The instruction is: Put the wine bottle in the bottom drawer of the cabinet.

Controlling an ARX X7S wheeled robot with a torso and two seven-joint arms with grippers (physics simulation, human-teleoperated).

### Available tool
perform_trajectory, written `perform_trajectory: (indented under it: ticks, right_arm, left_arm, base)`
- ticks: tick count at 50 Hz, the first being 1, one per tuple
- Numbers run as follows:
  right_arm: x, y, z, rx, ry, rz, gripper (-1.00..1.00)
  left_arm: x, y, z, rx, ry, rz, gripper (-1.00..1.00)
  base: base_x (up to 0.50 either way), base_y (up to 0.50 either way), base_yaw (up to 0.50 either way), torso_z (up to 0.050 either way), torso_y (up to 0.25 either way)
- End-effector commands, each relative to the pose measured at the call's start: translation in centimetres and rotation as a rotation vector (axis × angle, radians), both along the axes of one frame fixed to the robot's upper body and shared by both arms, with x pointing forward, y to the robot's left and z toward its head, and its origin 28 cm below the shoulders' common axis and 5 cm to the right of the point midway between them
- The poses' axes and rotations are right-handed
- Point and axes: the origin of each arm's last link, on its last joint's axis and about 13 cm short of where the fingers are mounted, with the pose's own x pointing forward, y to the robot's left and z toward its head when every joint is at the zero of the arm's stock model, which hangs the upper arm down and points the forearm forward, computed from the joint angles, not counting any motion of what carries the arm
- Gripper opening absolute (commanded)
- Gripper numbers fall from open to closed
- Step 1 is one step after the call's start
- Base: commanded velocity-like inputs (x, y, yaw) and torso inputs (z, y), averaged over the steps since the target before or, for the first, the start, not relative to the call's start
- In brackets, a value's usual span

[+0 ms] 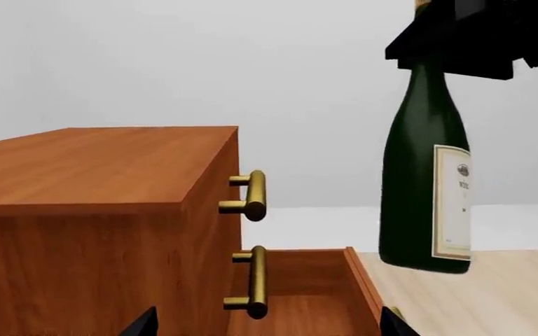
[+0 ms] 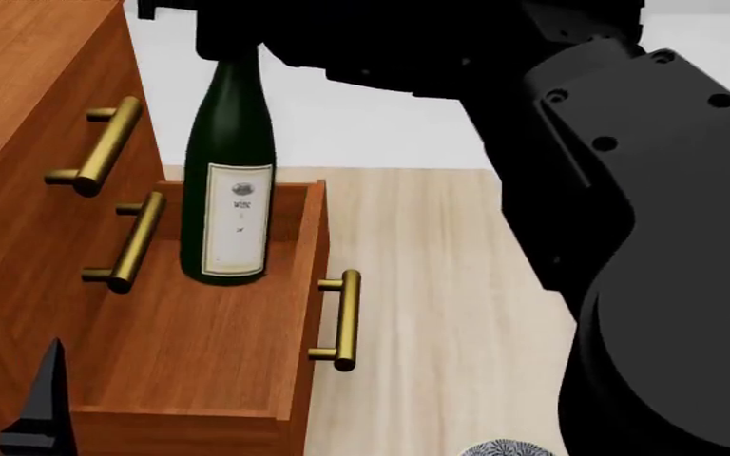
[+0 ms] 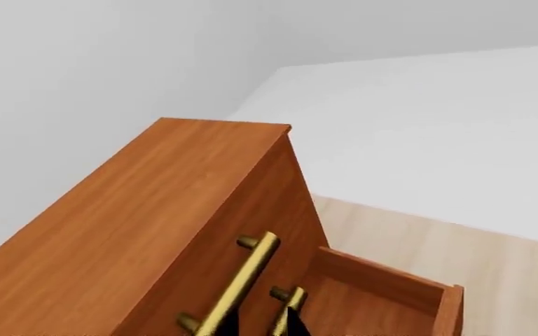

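Observation:
The wine bottle (image 2: 228, 190), dark green with a white label, hangs upright over the open bottom drawer (image 2: 201, 342) of the reddish-brown cabinet (image 2: 16, 123). My right gripper (image 2: 220, 33) is shut on its neck from the side. The left wrist view shows the wine bottle (image 1: 426, 189) under the right gripper (image 1: 451, 45), beside the drawer (image 1: 307, 280). I cannot tell whether its base touches the drawer floor. My left gripper (image 1: 269, 325) is open with nothing between its fingers, low by the drawer's near corner; one finger (image 2: 46, 404) shows in the head view. The right wrist view shows the cabinet (image 3: 157, 210), not the bottle.
Brass handles (image 2: 99, 142) stick out of the two upper drawer fronts, and the pulled-out drawer has its own handle (image 2: 339, 318). My right arm (image 2: 644, 237) fills the head view's right side. A patterned bowl's rim (image 2: 508, 447) shows on the pale wood surface (image 2: 429, 285).

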Motion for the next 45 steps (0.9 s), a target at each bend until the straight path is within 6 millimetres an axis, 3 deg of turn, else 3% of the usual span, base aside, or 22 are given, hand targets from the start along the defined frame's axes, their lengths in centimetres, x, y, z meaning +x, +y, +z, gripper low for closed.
perform_trajectory:
  ticks: [1,45]
  right_arm:
    - [-0.31,0.74,0.46,0.072,0.0,0.054,-1.0]
    - [-0.74,1.4,0.81,0.034,-0.019,0.094,-1.0]
  left_arm:
    - [0.0,0.06,-0.14,0.001,0.002,0.0,1.0]
    - [-0.49,0.16,-0.1,0.014,-0.022,-0.026,1.0]
  base:
    - [0.0,0.0,0.0,0.0,0.0]
    - [0.0,0.0,0.0,0.0,-0.003]
